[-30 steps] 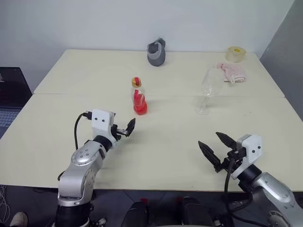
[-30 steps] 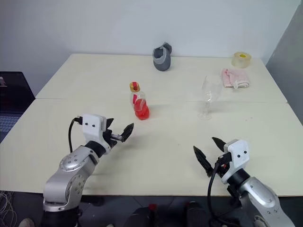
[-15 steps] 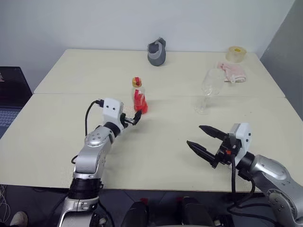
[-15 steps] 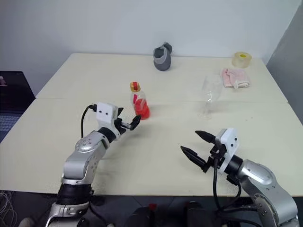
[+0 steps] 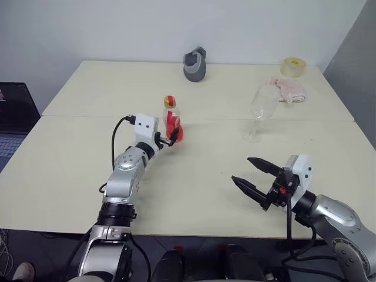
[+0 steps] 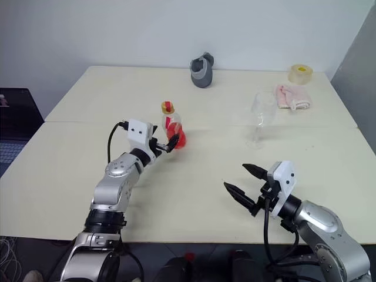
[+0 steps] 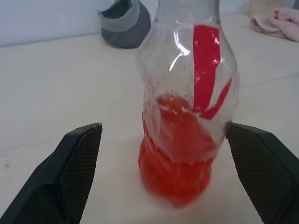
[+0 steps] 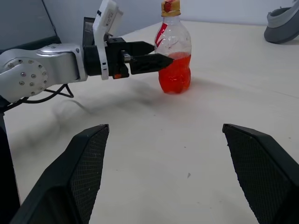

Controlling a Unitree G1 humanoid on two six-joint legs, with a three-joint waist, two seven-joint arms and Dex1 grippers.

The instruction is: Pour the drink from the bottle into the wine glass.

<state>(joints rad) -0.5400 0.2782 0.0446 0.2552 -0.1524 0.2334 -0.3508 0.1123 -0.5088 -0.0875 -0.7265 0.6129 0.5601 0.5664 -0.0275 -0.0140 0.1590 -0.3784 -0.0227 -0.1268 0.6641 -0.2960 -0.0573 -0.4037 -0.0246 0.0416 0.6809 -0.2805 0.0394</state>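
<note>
Plastic, light and slippery, the bottle is standing between the wide-spread left gripper. It probably wants clasping around its bulbous base. The right gripper is hanging wide too.

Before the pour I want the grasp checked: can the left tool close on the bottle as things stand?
Probably yes. The left tool is open with the bottle standing upright between its fingers, nothing blocking.
</note>
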